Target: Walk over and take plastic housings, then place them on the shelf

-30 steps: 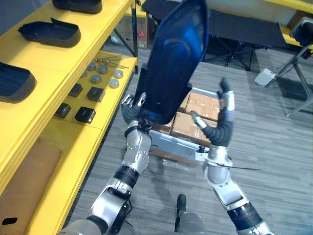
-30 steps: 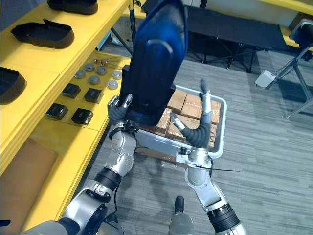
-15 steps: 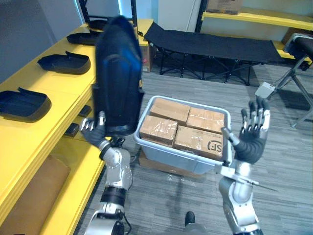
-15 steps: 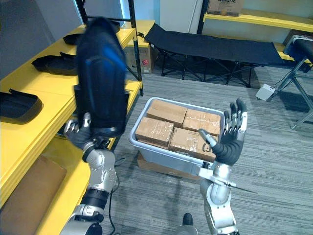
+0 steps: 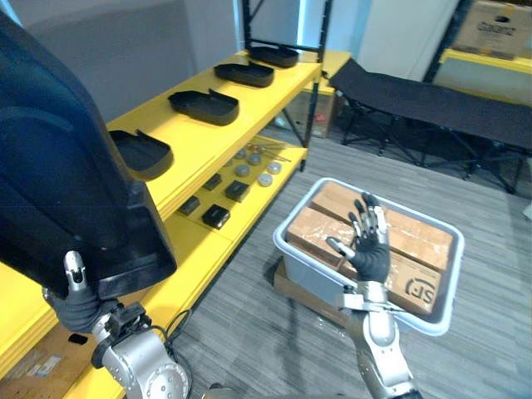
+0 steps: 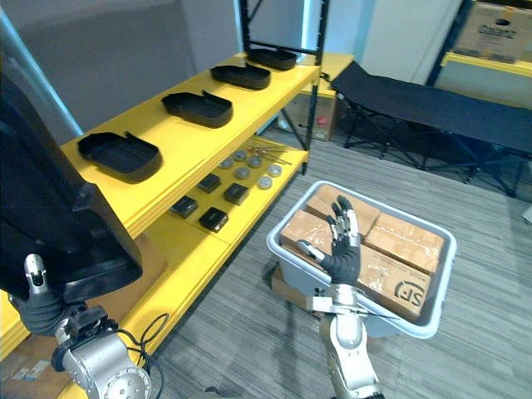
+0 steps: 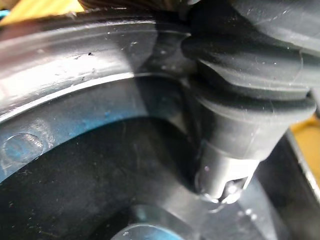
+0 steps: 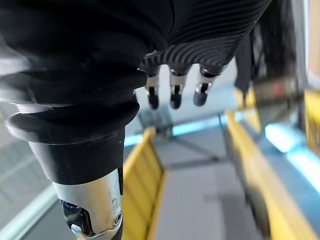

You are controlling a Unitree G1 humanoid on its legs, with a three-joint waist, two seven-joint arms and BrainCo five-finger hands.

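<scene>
"Where was the housing [image 5: 66,183]?"
"Far left, upright, its lower edge clamped in the left hand [image 5: 75,306], by the yellow shelf [image 5: 199,141]."
"And the right hand [image 5: 370,249]?"
"Empty, fingers spread, raised over the bin [image 5: 312,283] of boxes [image 5: 420,249]."

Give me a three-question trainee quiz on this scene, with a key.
1. True or false: the right hand holds a housing.
2. What fills the grey bin? A) cardboard boxes B) metal discs C) dark housings
3. Fill in: the big plastic housing is gripped by the ____ hand.
Key: 1 false, it is open and empty; 2 A; 3 the left hand.
</scene>
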